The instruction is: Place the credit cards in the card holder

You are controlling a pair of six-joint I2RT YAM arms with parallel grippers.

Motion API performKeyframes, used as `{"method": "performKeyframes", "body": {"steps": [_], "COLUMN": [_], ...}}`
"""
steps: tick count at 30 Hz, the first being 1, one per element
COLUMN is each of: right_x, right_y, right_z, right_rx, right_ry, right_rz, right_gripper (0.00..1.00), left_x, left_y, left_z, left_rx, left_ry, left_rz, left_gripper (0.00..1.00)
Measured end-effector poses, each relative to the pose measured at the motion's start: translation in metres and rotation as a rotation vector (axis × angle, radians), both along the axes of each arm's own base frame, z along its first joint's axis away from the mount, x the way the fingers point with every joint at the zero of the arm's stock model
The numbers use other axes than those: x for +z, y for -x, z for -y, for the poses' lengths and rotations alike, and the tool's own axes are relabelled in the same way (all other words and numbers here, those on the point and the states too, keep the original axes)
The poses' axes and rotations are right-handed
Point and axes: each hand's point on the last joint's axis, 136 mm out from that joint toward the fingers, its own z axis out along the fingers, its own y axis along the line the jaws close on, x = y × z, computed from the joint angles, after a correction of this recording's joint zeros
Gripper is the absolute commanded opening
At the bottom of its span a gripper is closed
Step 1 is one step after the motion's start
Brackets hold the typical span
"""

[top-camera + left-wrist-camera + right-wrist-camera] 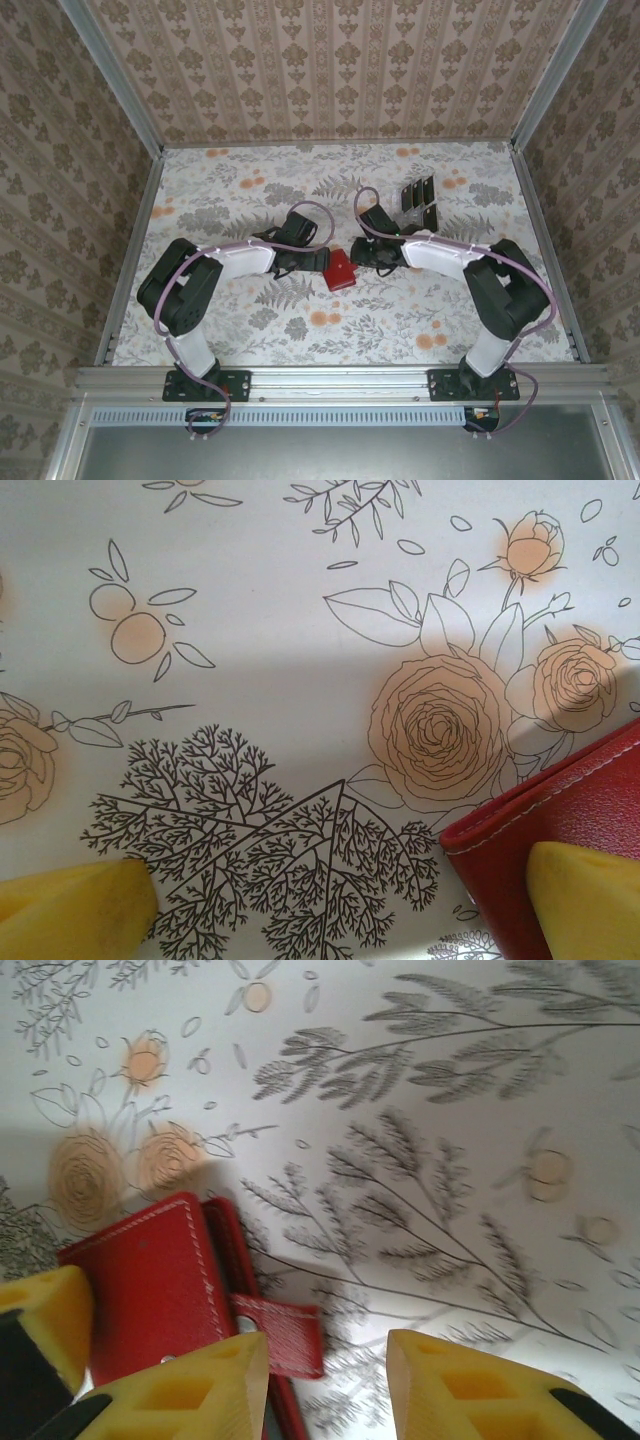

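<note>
The red card holder point(340, 270) lies on the flowered table between my two grippers, its closing tab point(290, 1335) loose and sticking out to one side. My left gripper point(313, 262) is wide open, with one fingertip point(585, 895) over the card holder's corner point(560, 815) and the other fingertip point(70, 905) over bare table. My right gripper point(325, 1380) is part open at the tab, with the tab's end between its fingers. Several dark credit cards point(418, 196) stand in a rack behind the right gripper point(366, 254).
The rack point(420, 210) stands at the back right, close behind the right arm's wrist. Metal rails point(135, 250) edge the table on both sides, with patterned walls beyond. A yellow finger of the left gripper point(40, 1325) shows beside the card holder.
</note>
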Motion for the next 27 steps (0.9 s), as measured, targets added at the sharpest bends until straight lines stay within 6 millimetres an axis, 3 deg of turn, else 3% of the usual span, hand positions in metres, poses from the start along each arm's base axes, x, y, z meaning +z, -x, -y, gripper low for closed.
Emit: {"method": "performKeyframes", "body": {"steps": [12,20,24,27], "right_x": [-0.023,-0.022,-0.023,-0.023], "right_y": [-0.009,-0.009,-0.009,-0.008], "right_z": [-0.011,-0.017,-0.019,-0.021], "right_rx": [-0.034,-0.038,-0.037,-0.035], "right_ry": [-0.004,-0.004,0.011,0.013], "right_rz": [-0.066,-0.077,-0.082,-0.081], "right_gripper": [0.46,0.49,0.47,0.37], "left_x": [0.0,-0.001,-0.001,-0.001], "left_y": [0.0,0.0,0.0,0.0], "left_z": [0.0,0.0,0.0,0.0], "left_rx": [0.0,0.001,0.001,0.001], "left_ry": [0.0,-0.003,-0.003,-0.003], "left_rz": [0.001,0.001,0.0,0.001], "left_gripper": [0.99,0.99,0.99,0.99]}}
